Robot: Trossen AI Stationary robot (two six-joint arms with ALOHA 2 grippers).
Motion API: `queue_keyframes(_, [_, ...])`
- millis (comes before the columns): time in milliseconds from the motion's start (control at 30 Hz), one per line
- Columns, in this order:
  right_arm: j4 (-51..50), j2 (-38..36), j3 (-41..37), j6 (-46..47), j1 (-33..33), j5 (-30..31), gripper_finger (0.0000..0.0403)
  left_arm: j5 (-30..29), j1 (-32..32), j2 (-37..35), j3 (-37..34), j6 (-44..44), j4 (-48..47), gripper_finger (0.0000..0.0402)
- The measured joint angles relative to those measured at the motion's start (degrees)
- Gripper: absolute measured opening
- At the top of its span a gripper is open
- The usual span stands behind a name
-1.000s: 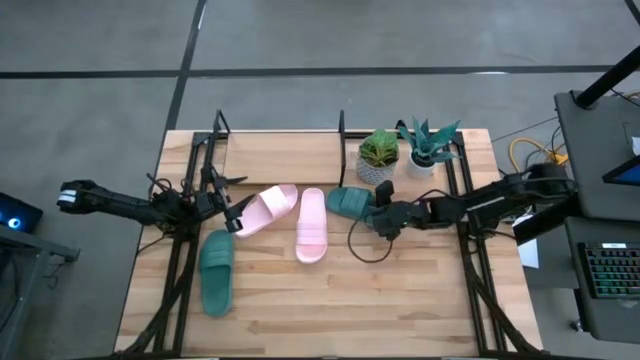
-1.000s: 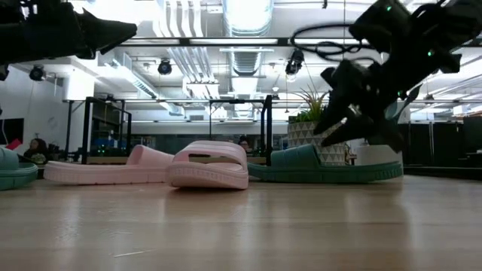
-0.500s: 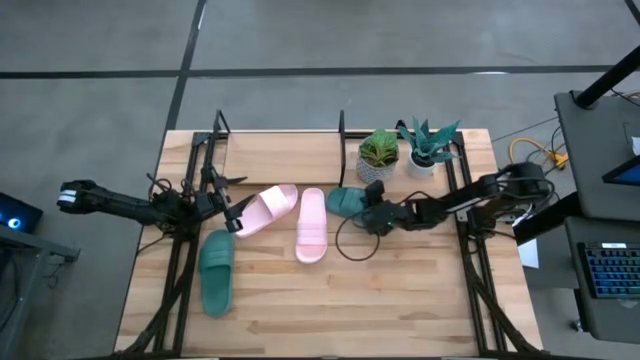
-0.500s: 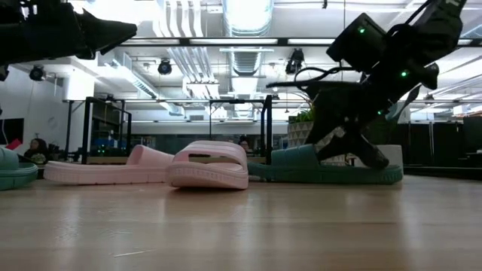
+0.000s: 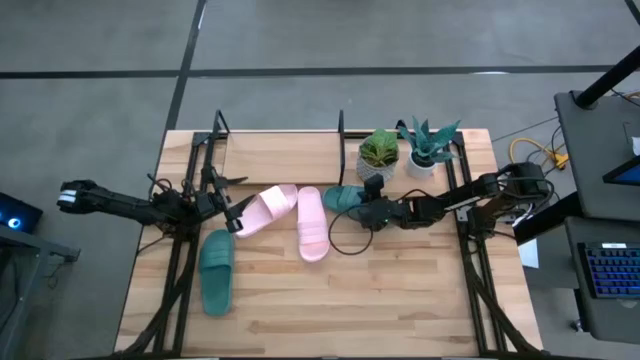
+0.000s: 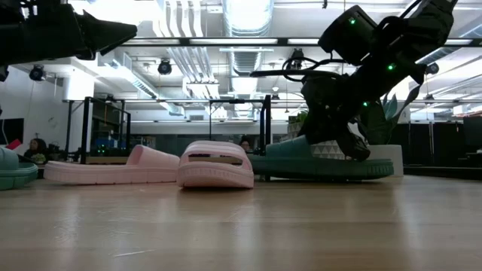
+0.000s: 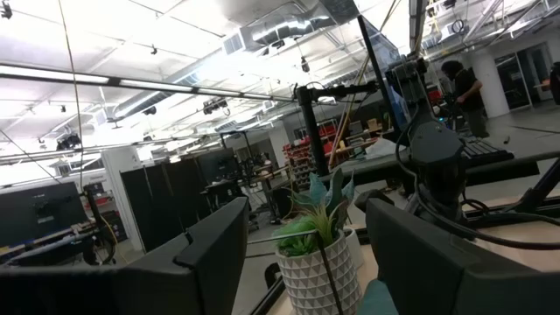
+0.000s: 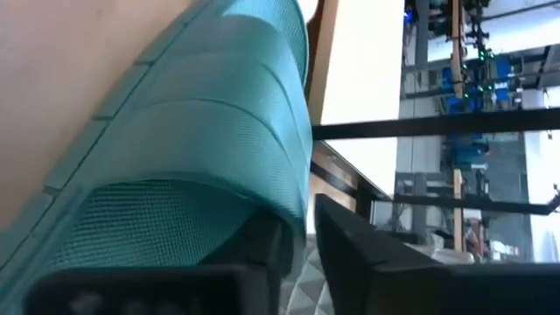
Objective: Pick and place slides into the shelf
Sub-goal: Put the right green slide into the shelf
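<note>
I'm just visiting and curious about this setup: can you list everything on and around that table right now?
Pink slides: two, pale pink, mid-table, one angled beside the other.
Teal slides: two, dark teal; one front left, one by the plants, at the right gripper.
Shelf: one, black posts around a light board, back of the table, no slides in it.
Plants: two, green in white pots, back right, one beside the other.
Table: one, light wood.
Keyboard: one, dark, on a desk at far right.
Left gripper: dark, open, at the left, near the angled pink slide.
Right gripper: dark, on the teal slide by the plants.
</note>
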Motion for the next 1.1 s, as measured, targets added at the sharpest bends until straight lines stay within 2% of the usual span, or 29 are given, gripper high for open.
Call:
queue_keyframes(100, [-1.09, -0.10, 0.30, 1.34, 0.04, 1.16, 0.0016, 0.00, 0.00, 0.00, 0.00, 0.00, 0.00, 0.0217])
queue_keyframes(333, [-5.15, -0.24, 3.44, 6.63, 1.81, 4.50, 0.0012, 0.00, 0.00, 0.00, 0.00, 0.02, 0.02, 0.0217])
queue_keyframes(433, [-11.01, -0.51, 6.98, 10.86, 3.29, 7.58, 0.0012, 0.00, 0.00, 0.00, 0.00, 0.66, 0.02, 0.0217])
queue_keyframes(600, [-24.61, -1.11, 15.32, 22.28, 5.15, 8.98, 0.0012, 0.11, 0.01, 0.00, 0.00, 1.99, -0.04, 0.0217])
queue_keyframes(700, [-34.82, -1.22, 21.85, 30.08, 5.67, 8.89, 0.0012, 1.44, 0.02, 0.63, 0.31, 6.95, -1.05, 0.0217])
queue_keyframes(867, [-45.48, -1.26, 31.55, 37.76, 5.61, 4.19, 0.0012, 2.08, 0.02, 6.45, 3.02, 14.67, -3.81, 0.0217])
queue_keyframes(967, [-47.04, -1.26, 35.31, 37.30, 5.65, 0.78, 0.0012, 2.16, 0.02, 11.26, 5.49, 16.27, -4.73, 0.0217])
queue_keyframes(1100, [-47.15, -1.26, 38.06, 34.51, 5.65, -0.73, 0.0012, 1.55, 0.00, 18.66, 10.78, 20.85, -6.84, 0.0217])
